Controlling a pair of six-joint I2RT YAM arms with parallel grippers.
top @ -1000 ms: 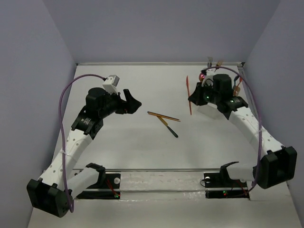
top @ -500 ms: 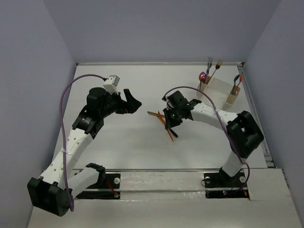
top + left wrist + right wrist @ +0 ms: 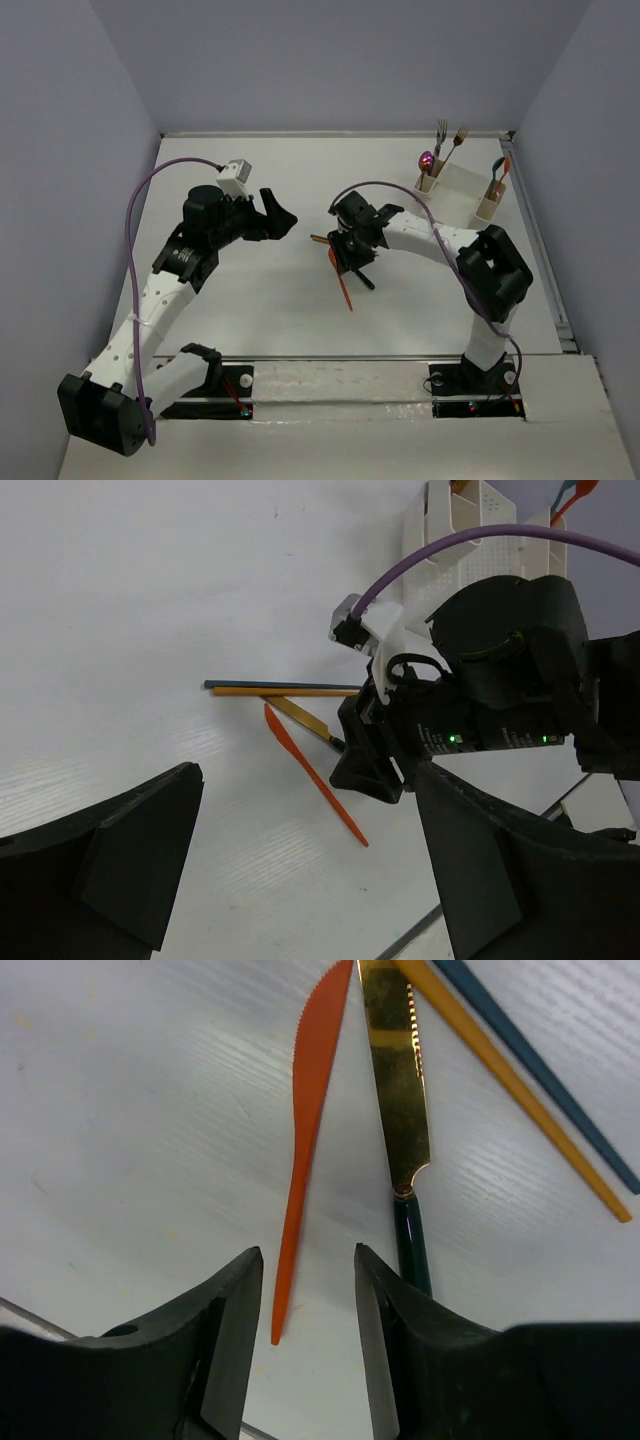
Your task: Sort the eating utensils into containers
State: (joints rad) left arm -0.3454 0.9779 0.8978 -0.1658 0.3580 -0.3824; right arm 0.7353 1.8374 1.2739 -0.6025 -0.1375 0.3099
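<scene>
- Fingers (image 3: 220, 1340) of the right hand (image 3: 307, 1260) are standing apart with nothing between them, hanging low over the tabletop (image 3: 260, 300) and straddling the handle end of the orange knife (image 3: 305, 1130).
- That knife is lying flat, its toothed tip pointing away from the hand and almost meeting the tip of the gold knife (image 3: 395, 1080) just beside it. The gold knife's dark handle is running under the other finger.
- Just past the two knives, a yellow stick (image 3: 500, 1070) and a dark blue stick (image 3: 545, 1084) are lying side by side.
- Judging from this, the put-down step is under way and the orange knife is the one just let go.
- The next move is calling for a lift away, leaving the orange knife on the table, and with the gold knife so close the far finger is risking a catch on it.
- Off to the left, the left hand (image 3: 278, 212) is hovering with its fingers wide apart and empty, well clear of the pile.
- At the far right, the white bin (image 3: 458, 185) is waiting with a tan cup at each end.
- The left cup (image 3: 427, 183) is holding forks (image 3: 450, 135) and a purple spoon (image 3: 427, 158), and the right cup (image 3: 488, 208) is holding teal and orange pieces (image 3: 500, 172).
</scene>
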